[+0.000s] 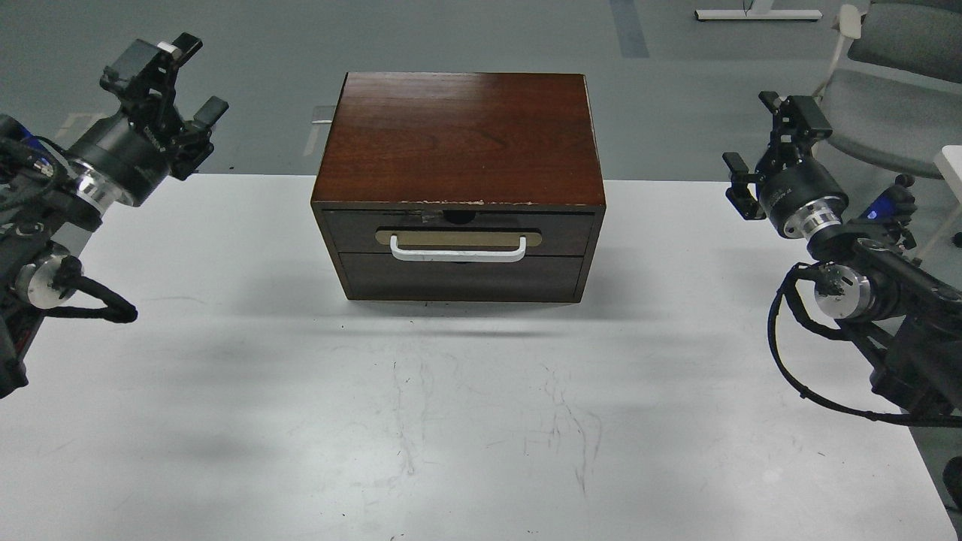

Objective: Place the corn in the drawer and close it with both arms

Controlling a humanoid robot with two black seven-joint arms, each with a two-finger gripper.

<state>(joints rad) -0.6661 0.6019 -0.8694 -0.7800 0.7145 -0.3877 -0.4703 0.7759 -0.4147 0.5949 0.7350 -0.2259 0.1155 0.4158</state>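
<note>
Drawer (pixel 458 233) shut (interior hidden); chair (pixel 894 90) cut off.

The drawer (pixel 458 233) sits shut in its cabinet (pixel 460 135) on the white table (pixel 466 421).

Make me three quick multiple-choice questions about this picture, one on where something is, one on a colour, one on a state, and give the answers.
1. Where is the wooden cabinet?
A. at the table's near edge
B. toward the table's far edge, centred
C. on the floor

2. What colour is the drawer handle?
A. white
B. red
C. black

3. What state is the drawer in?
A. pulled fully out
B. removed
C. shut

Answers: 1 B, it sits centred at the back of the white table. 2 A, a white bar on a tan plate. 3 C, its front is flush with the cabinet.
</note>
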